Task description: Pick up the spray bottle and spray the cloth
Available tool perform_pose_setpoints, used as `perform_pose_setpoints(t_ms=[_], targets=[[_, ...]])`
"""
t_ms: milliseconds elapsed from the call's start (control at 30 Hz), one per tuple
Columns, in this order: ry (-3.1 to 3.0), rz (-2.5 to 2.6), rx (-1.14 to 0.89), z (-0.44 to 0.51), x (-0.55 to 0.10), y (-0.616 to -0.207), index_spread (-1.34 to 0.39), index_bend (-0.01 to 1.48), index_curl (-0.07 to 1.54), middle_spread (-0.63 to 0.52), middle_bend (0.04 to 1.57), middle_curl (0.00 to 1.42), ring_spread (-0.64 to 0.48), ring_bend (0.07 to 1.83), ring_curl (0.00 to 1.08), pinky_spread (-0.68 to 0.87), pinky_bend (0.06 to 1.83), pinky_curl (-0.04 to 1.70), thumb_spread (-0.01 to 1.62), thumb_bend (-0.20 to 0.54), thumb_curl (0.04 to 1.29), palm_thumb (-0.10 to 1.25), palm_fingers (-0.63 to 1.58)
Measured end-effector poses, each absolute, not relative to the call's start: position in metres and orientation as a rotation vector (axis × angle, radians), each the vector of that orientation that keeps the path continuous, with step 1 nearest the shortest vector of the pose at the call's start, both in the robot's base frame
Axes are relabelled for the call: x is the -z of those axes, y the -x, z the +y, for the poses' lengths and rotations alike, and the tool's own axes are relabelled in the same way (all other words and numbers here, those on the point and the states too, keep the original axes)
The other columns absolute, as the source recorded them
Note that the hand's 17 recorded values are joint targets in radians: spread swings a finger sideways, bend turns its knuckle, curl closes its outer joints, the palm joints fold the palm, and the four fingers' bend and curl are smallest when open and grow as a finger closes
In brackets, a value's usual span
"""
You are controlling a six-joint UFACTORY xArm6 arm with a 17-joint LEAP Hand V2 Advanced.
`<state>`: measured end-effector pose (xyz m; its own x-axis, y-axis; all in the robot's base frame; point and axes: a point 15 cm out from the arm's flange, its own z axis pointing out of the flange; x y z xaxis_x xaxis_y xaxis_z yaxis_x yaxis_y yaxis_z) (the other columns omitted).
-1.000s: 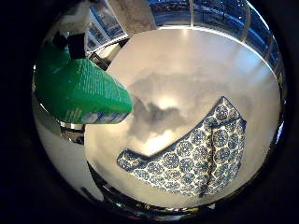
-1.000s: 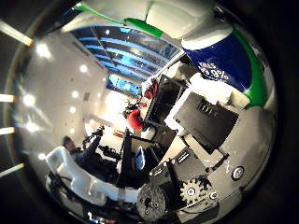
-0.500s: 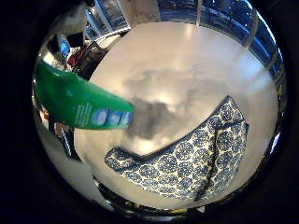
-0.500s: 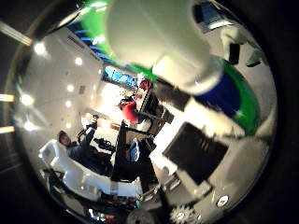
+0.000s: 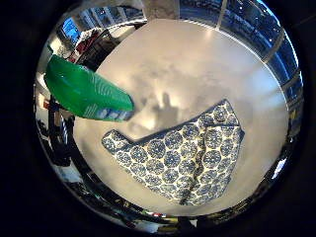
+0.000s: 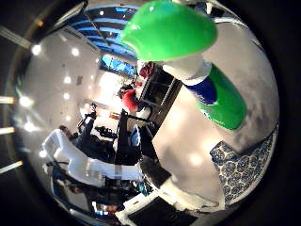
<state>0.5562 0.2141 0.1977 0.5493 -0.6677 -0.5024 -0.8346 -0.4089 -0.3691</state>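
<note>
The spray bottle (image 6: 193,66) has a green head, a white neck, a blue label and a green body. In the thumb side view it is close to the palm, its head nearest and its body pointing at the pale table (image 6: 198,141). The little finger side view shows it (image 5: 84,91) over the table's edge, with its shadow beside its label end. I cannot tell whether it rests on the table. The blue and white patterned cloth (image 5: 183,148) lies crumpled flat on the table, a short way from the bottle. My hand is above the table, beside the bottle.
The round pale table (image 5: 197,69) fills the little finger side view, its edge running close behind the bottle. Beyond the table are dark equipment racks (image 6: 122,141), a white machine (image 6: 75,168) and ceiling lights.
The bottle looks smaller and farther from the palm in both views. The black and white hand parts beside it in the thumb side view have moved away to the bottom. More of the table and cloth shows.
</note>
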Motion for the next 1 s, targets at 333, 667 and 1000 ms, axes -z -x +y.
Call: perform_pose_setpoints(t_ms=[333,667,1000], targets=[[2.188,1.297,-0.285,0.116,-0.229,-0.561,-0.42,0.16,0.26,-0.01,0.19,0.31,0.03,0.45,0.23,0.36,0.59,0.29,0.89,-0.032,0.29,0.42,0.0],[2.153,1.39,-0.292,0.043,-0.237,-0.533,-0.42,0.17,0.28,-0.02,0.19,0.31,0.03,0.41,0.24,0.36,0.56,0.29,0.89,-0.032,0.29,0.42,0.02],[2.121,1.447,-0.307,0.0,-0.22,-0.496,-0.42,0.18,0.29,-0.03,0.18,0.3,0.02,0.39,0.25,0.36,0.51,0.28,0.9,-0.031,0.29,0.42,0.06]])
